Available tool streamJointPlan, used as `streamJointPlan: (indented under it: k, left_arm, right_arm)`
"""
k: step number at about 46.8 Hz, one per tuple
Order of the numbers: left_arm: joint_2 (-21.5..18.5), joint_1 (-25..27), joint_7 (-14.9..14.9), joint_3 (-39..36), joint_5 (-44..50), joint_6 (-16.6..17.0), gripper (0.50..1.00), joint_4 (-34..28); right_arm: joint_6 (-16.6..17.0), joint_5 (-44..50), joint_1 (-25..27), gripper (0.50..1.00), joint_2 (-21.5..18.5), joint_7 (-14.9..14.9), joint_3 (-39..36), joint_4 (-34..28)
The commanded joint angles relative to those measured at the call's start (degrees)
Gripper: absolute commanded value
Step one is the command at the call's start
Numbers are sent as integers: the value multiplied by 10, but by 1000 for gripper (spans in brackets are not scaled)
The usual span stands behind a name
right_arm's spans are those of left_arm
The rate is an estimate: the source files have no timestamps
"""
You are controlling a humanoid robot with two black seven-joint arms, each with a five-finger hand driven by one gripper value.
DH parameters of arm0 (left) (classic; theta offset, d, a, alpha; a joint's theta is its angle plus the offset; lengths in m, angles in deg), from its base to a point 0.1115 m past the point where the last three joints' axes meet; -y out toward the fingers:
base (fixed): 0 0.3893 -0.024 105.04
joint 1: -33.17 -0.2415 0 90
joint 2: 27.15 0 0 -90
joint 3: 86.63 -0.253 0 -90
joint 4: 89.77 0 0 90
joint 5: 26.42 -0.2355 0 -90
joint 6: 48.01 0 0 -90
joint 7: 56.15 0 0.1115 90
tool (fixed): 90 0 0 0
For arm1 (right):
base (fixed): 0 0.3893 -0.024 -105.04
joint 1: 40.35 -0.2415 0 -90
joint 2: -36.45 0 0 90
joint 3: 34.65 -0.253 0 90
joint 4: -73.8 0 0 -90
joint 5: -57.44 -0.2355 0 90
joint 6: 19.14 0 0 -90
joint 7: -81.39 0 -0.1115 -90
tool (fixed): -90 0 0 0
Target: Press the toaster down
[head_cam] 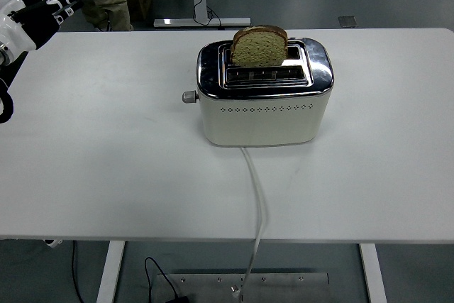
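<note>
- The left hand (44, 6) hovers at the far left corner of the table (106, 161), fingers loosely spread and holding nothing.
- The toaster (264, 97) stands well apart from it, to the right and nearer, around the middle of the table.
- Its lever (189, 96) sticks out of the left end, the end facing that hand; it looks up, not yet pressed.
- The toaster's long axis runs left to right.
- It is cream with a shiny top; a slice of bread (259, 46) stands tall in the far slot, and a white cord (257, 196) trails toward the near edge.
- The right hand is out of view, so the left is probably the one to use.
</note>
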Motion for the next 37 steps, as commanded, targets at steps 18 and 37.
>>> streamJointPlan:
  k: [18, 37]
  left_arm:
    - [-73, 21, 15, -1, -42, 11, 1000, -91]
    - [-108, 67, 81, -4, -244, -40, 1000, -189]
  right_arm:
    - [0, 0, 0, 998, 0, 1, 0, 0]
    - [0, 0, 0, 998, 0, 1, 0, 0]
